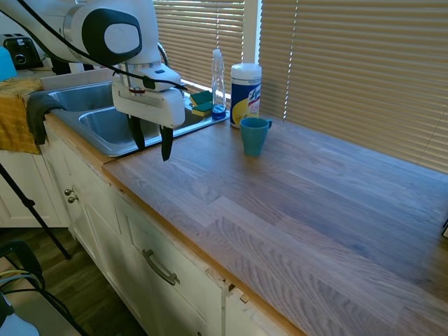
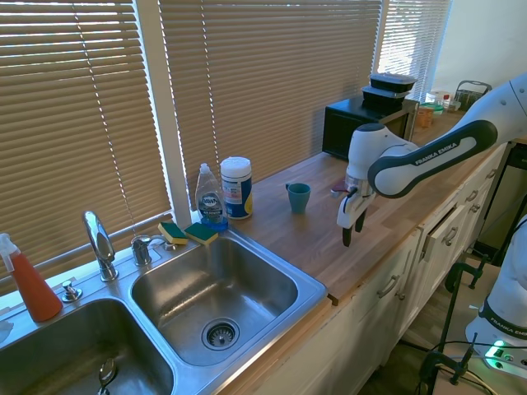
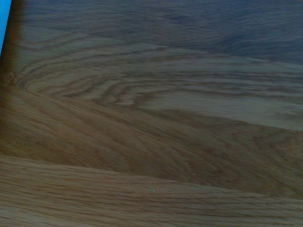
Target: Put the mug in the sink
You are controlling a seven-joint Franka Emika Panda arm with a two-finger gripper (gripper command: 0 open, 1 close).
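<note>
The teal-blue mug [image 1: 254, 136] stands upright on the wooden counter [image 1: 294, 203], just in front of the white-and-yellow wipes canister [image 1: 246, 94]. The second exterior view shows the mug [image 2: 298, 197] well clear of the arm. My gripper [image 1: 152, 144] hangs open over the counter's front edge beside the sink [image 1: 105, 126], with nothing between its fingers. It [image 2: 352, 226] is apart from the mug, nearer the counter's front. The stainless double-basin sink [image 2: 280, 276] has a curved chrome faucet [image 2: 99, 243]. A thin blue strip [image 3: 4, 23], probably the sink's rim, shows at the wrist picture's edge.
A dish soap bottle [image 2: 211, 199] and green-yellow sponges [image 2: 188, 234] sit at the sink's back rim. An orange spray bottle [image 2: 29, 284] stands by the far basin. A yellow cloth [image 1: 17, 112] hangs over the counter edge. A black microwave [image 2: 362, 123] sits further along the counter.
</note>
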